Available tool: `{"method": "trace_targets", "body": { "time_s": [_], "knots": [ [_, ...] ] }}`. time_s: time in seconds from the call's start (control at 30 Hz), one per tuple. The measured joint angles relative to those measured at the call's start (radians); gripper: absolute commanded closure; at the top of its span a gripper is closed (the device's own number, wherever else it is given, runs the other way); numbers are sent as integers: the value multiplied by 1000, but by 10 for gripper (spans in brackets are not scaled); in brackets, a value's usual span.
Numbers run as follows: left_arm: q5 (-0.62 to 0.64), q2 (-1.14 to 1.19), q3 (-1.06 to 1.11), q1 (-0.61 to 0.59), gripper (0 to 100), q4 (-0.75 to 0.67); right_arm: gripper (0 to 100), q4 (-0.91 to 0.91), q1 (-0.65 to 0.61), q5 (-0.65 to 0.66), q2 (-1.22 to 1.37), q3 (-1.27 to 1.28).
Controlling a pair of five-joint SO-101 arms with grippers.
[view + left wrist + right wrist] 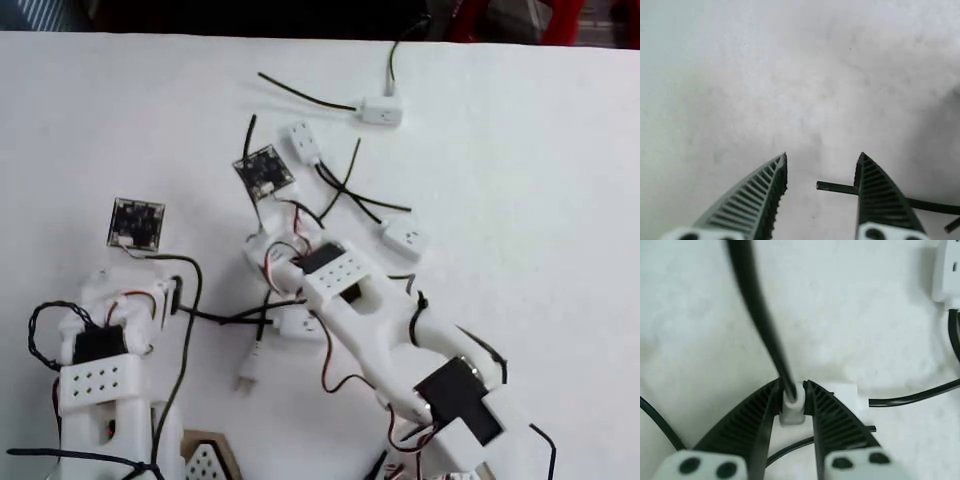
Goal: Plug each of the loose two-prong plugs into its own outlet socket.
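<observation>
My right gripper (793, 390) is shut on a small white plug (791, 409) whose black cord (754, 310) runs away from the fingers. A white block (846, 391) lies just behind the plug; I cannot tell whether they touch. In the high view this gripper (260, 240) sits mid-table under its camera board. Three white outlet sockets (381, 112), (304, 142), (404, 237) lie beyond it. A loose two-prong plug (247, 373) lies between the arms. My left gripper (822, 172) hangs open over bare table, with a black cable (836, 187) beside one finger.
Black cords (345, 190) cross the table between the sockets. Another outlet socket (947, 270) lies off to one side of the held plug. The left arm (95, 350) stands at the near left, the table's far edge (300, 38) at the back.
</observation>
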Motion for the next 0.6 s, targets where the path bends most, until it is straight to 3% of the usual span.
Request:
{"method": "trace_targets", "body": {
  "time_s": [0.6],
  "knots": [
    [0, 0, 0, 0, 775, 0, 981, 40, 21, 72, 84, -41]
  ]
}}
